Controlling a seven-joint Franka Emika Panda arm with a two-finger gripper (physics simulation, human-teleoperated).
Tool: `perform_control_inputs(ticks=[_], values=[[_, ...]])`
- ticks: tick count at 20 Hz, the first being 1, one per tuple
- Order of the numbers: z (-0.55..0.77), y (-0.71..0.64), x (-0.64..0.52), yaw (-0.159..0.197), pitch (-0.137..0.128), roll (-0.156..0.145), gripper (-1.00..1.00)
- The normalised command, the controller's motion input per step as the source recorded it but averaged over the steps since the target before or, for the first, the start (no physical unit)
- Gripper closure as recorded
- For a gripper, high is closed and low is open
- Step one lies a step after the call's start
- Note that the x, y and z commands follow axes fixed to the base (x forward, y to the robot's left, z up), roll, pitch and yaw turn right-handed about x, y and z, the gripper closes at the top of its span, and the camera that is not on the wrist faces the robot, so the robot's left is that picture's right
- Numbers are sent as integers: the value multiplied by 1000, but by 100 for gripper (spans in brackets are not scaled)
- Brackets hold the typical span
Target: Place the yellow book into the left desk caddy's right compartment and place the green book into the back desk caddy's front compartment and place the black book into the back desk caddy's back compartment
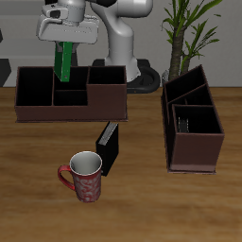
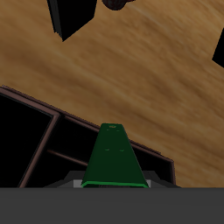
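The fingers are pinching the green book by its upper end, its long axis hanging upright directly over the back desk caddy, just above its front compartment.

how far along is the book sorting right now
Done: the yellow book is in the left desk caddy. In hand: the gripper holds the green book above the back desk caddy, not yet lowered into a compartment. Left: the black book stands on the table beside the mug.
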Motion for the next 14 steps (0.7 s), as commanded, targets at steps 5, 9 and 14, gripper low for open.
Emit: perform_control_inputs(ticks=[5,9,14], values=[[-20,102,3,263,-36,-54,100],[-197,204,-154,223,40,30,100],[-265,24,-199,311,4,1,100]])
